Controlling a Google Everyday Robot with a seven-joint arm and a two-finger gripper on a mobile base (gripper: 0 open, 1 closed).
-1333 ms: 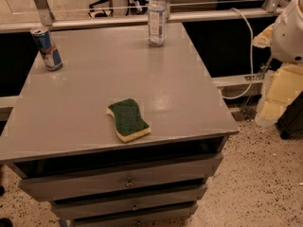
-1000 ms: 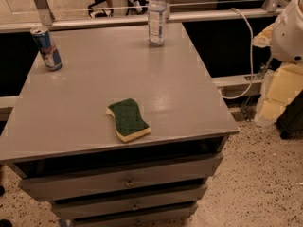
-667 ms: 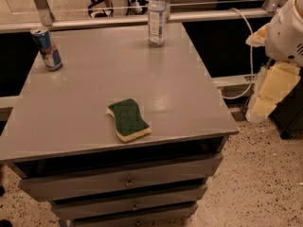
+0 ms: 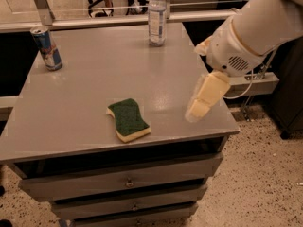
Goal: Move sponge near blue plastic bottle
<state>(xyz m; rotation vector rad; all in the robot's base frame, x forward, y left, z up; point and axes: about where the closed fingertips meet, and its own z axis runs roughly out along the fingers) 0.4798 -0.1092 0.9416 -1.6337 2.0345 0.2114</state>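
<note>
Over the right front corner of the grey cabinet top (image 4: 94, 74), the robot's white arm (image 4: 258, 30) reaches in from the upper right, its pale gripper (image 4: 204, 98) angled downward. The sponge (image 4: 128, 119) lies flat near the front edge, dark green side up, well apart from the blue plastic bottle (image 4: 156, 15) standing at the back. The gripper is open; it is clear of the sponge.

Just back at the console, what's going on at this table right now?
The robot's arm reaches in from the right, its gripper hanging over the right front part of the grey table. The sponge lies green side up near the front edge, left of the gripper and not touched. The blue plastic bottle stands at the far edge, a drink can far left. The sponge is not yet moved.
</note>
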